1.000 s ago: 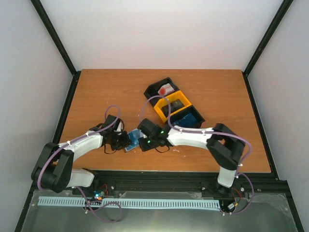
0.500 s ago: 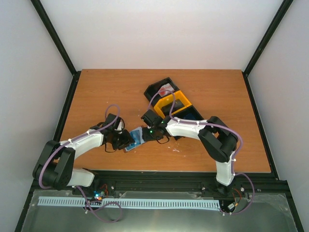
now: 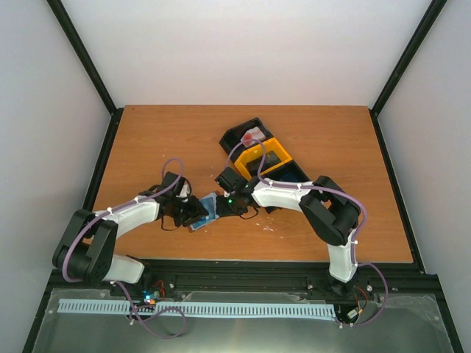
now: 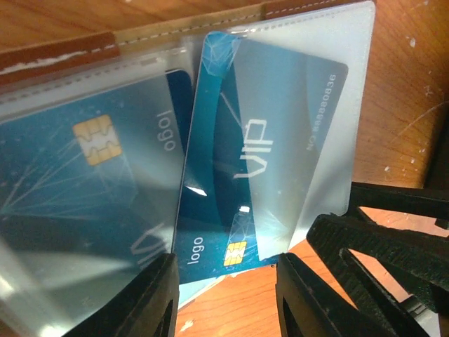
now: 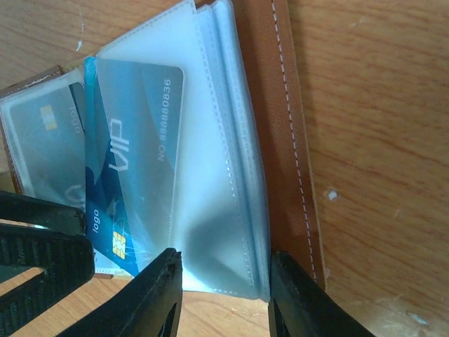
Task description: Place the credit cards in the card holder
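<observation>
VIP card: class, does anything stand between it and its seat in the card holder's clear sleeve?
Nothing visible does. The VIP card already lies partly under a clear sleeve of the card holder, chip corner outside; the sleeve beyond it looks empty.

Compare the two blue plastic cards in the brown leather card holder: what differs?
The left blue plastic card lies fully under its clear sleeve; the blue VIP card is partly sleeved, chip end sticking out. The left card's chip lies toward the stitched edge of the card holder; the VIP card's lies away from it. Both have blue print and gold chips.
</observation>
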Controlling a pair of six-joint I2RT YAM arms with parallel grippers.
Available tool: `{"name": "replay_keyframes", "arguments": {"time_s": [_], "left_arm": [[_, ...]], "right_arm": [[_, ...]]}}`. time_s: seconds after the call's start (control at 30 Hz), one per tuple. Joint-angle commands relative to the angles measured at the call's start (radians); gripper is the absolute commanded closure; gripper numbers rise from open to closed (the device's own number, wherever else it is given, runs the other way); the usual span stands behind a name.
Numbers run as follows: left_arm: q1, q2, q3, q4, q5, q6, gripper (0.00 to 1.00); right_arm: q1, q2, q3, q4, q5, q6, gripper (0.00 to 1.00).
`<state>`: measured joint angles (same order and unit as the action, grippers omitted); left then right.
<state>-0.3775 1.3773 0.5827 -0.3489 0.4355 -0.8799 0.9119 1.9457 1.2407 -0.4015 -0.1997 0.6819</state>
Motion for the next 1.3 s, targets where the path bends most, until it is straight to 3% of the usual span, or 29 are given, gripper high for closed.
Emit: {"name": "replay_keyframes", "arguments": {"time_s": [0.0,0.23,0.5,0.73,1.27], "left_arm": [[0.005,0.039,0.001,0.032,0.027,-0.018,0.6],[0.005,0.051,-0.017,0.093,0.066,-0.023,0.6],[0.005,-0.027,-0.001,-0.027,-0.081,-0.01,0.62],[0.005,-0.051,0.004,-0.061,-0.1,-0.007,0.72],[0.013,-0.066,-0.039,-0.063,-0.093,-0.006,0.83]], "right_arm": [[0.0,0.013,-0.028,0.024,-0.051,0.027,0.66],[0.0,-0.005,-0.033,0.024,-0.016,0.036,0.66],[0.044,-0.097,-0.007,-0.052,0.133,0.008,0.7],[0.137,-0.053,0.029,-0.065,0.104,-0.034,0.88],[0.163,0.107,0.162,-0.084,0.112,-0.097,0.94]]}}
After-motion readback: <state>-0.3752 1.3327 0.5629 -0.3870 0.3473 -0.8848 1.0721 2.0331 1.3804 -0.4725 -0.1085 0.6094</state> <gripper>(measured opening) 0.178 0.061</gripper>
